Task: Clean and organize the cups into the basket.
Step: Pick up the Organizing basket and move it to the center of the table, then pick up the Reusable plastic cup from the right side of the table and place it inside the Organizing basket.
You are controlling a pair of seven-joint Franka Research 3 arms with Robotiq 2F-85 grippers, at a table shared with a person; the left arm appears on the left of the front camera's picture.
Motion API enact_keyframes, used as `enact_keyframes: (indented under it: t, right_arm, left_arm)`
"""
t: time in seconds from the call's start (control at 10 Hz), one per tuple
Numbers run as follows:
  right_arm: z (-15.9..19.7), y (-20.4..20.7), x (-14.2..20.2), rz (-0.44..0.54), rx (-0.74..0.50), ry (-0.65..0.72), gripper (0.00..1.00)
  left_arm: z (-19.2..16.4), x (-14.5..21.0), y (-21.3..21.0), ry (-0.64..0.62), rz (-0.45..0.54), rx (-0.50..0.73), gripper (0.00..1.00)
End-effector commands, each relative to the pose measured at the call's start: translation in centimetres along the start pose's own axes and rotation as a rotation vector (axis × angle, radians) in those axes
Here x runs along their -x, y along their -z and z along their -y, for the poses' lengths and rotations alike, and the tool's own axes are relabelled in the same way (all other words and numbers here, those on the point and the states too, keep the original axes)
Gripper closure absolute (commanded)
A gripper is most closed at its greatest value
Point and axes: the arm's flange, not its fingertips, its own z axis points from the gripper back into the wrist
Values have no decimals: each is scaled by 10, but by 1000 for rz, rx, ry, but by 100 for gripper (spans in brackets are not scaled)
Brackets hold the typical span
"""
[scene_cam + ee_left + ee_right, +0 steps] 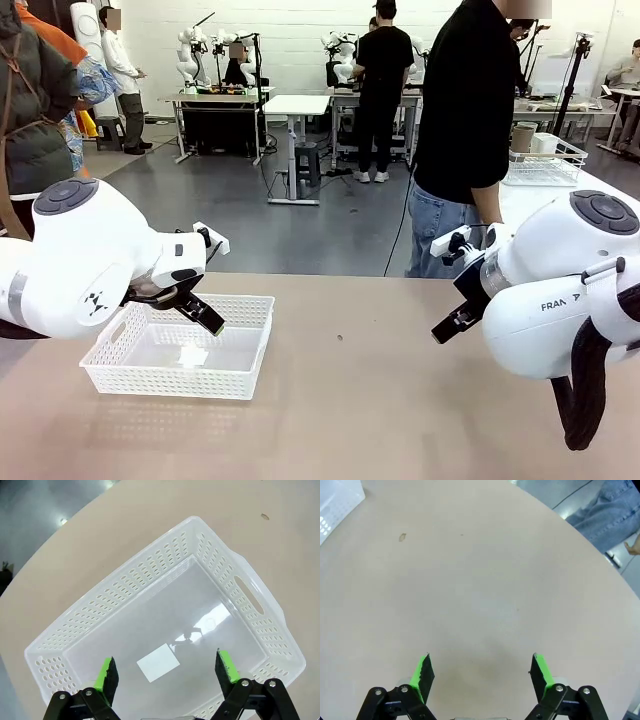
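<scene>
Presently I hover my left gripper [167, 667], jaws wide and empty, just above the basket [150, 565] at the table's [470, 580] left, while my right gripper [481, 667] gapes empty over bare tabletop, both seemingly awaiting cups.

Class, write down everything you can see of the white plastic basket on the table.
The basket is shallow, rectangular, glossy white plastic, with lattice-perforated walls and an oval handle cut-out in an end wall. It sits upright on the tan table, on the robot's left. A small white rectangle shows on its floor. The open left end effector hovers over it, not touching.
</scene>
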Motion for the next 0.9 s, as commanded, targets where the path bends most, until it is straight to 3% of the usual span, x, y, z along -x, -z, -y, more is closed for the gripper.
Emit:
enact_keyframes:
  t: [0.0, 0.8]
  right_arm:
    - [0, 0, 0, 0, 0, 0, 0]
    - [0, 0, 0, 0, 0, 0, 0]
  left_arm:
    - [0, 0, 0, 0, 0, 0, 0]
    - [0, 0, 0, 0, 0, 0, 0]
